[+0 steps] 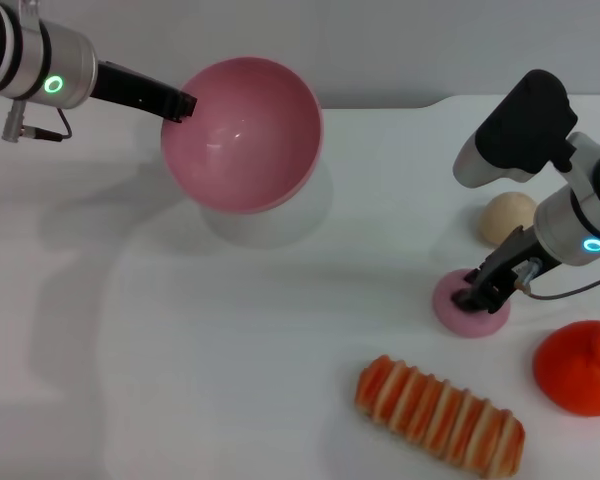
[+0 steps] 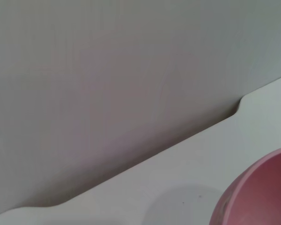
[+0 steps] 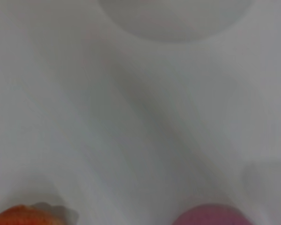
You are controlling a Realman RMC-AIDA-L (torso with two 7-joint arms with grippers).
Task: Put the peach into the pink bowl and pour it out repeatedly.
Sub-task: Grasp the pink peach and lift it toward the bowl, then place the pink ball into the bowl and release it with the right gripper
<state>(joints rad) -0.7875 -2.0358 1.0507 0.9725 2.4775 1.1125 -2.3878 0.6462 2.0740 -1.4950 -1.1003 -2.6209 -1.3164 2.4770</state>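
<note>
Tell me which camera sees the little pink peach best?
The head view. There the peach sits on the table with the right gripper on it. The right wrist view catches only a blurry pink edge. The left wrist view misses it.

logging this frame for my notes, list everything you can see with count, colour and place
round deep pink plastic bowl: 1, dusty pink, held tilted above the table, far left
small pale pink toy peach: 1, on the table, right, under the right gripper
beige tan ball: 1, behind the peach
bright orange-red fruit: 1, right edge
striped orange and cream bread-like toy: 1, near edge
white table: 1
left gripper: at the bowl's rim
right gripper: on the peach
</note>
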